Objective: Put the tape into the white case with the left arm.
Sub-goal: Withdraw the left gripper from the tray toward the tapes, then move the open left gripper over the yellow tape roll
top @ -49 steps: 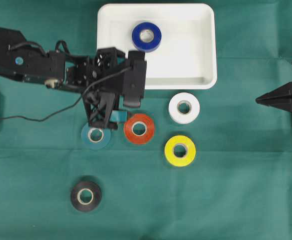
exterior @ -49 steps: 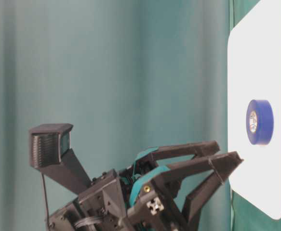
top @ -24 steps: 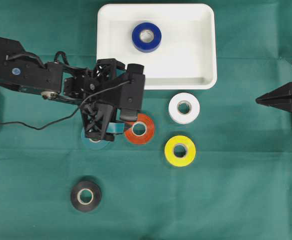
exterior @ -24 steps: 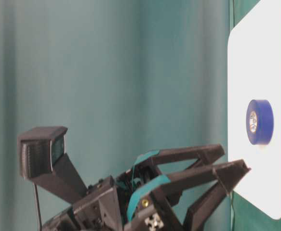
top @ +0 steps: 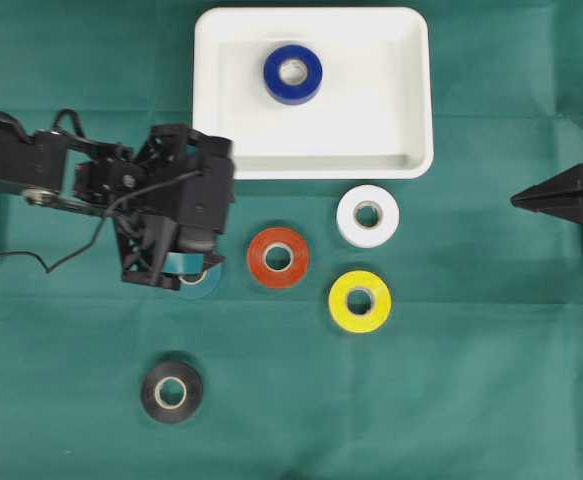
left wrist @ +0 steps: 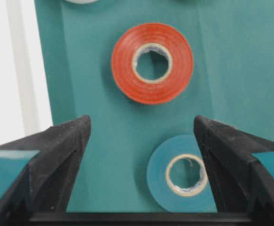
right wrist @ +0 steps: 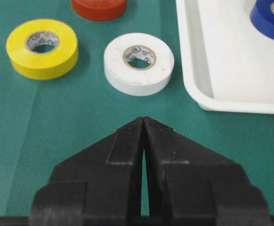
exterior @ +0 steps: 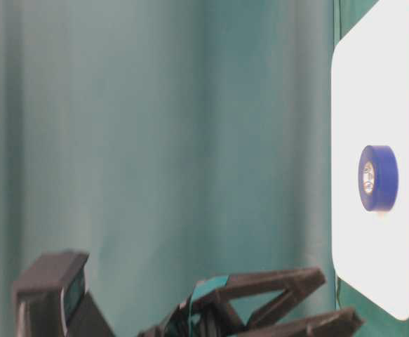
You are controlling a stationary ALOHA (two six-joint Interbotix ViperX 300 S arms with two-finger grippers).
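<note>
The white case lies at the back with a blue tape roll inside it. On the green cloth in front lie an orange tape, a white tape, a yellow tape and a black tape. A teal tape is mostly hidden under my left gripper. In the left wrist view the left gripper is open and holds nothing. The teal tape lies flat between the fingers, close to the right one, and the orange tape lies ahead of the tips.
My right gripper rests shut at the right edge, pointing left at the white tape. The case rim is to its left, toward the back. A thin black cable trails from the left arm across the cloth.
The left arm has drawn back leftward, off the orange tape, and now hovers over the teal tape. Its jaws stayed open. The right arm has not moved.
</note>
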